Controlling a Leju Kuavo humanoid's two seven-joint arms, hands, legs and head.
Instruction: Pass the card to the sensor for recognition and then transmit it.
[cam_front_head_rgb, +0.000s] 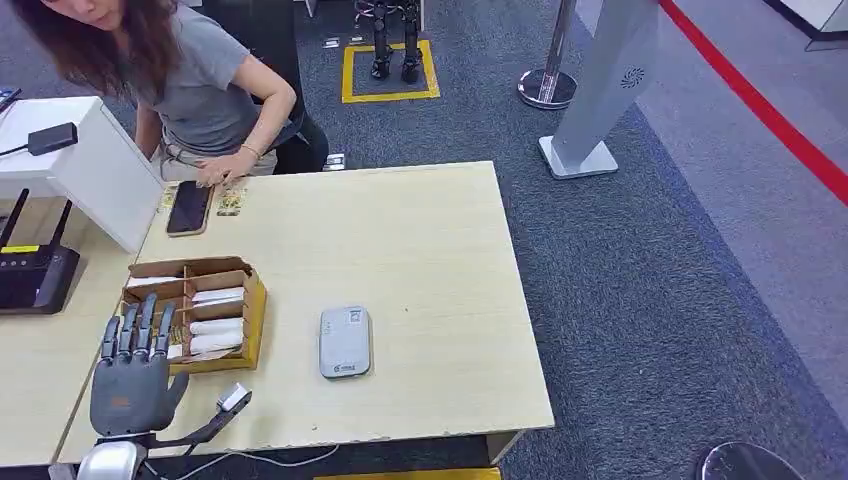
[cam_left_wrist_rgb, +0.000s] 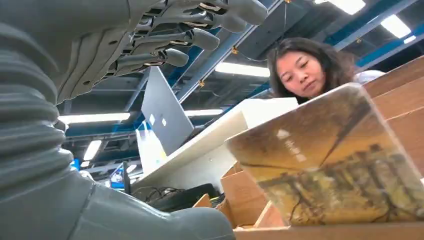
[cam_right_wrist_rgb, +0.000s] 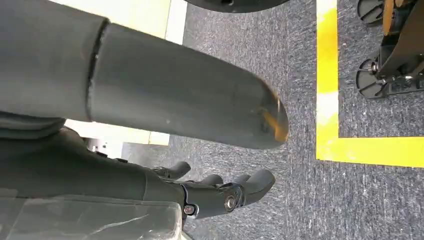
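1. A pale wooden table (cam_front_head_rgb: 420, 250) stands on grey carpet (cam_front_head_rgb: 640, 250) marked with a yellow square, near a red barrier belt.
2. White cards (cam_front_head_rgb: 215, 325) lie in a cardboard box (cam_front_head_rgb: 250, 300) at the table's near left; the sensor (cam_front_head_rgb: 345, 341), a flat grey pad, lies right of it.
3. The left hand (cam_front_head_rgb: 130, 375) hovers just near of the box, fingers spread, holding nothing. The right hand (cam_right_wrist_rgb: 220, 192) hangs over carpet, fingers open, empty.
4. Far left: a router (cam_front_head_rgb: 35, 275), a white stand (cam_front_head_rgb: 90, 165), a phone (cam_front_head_rgb: 188, 207) and a person (cam_front_head_rgb: 200, 90) touching the table.

Pale wooden table (cam_front_head_rgb: 420, 260), grey carpet (cam_front_head_rgb: 640, 280)
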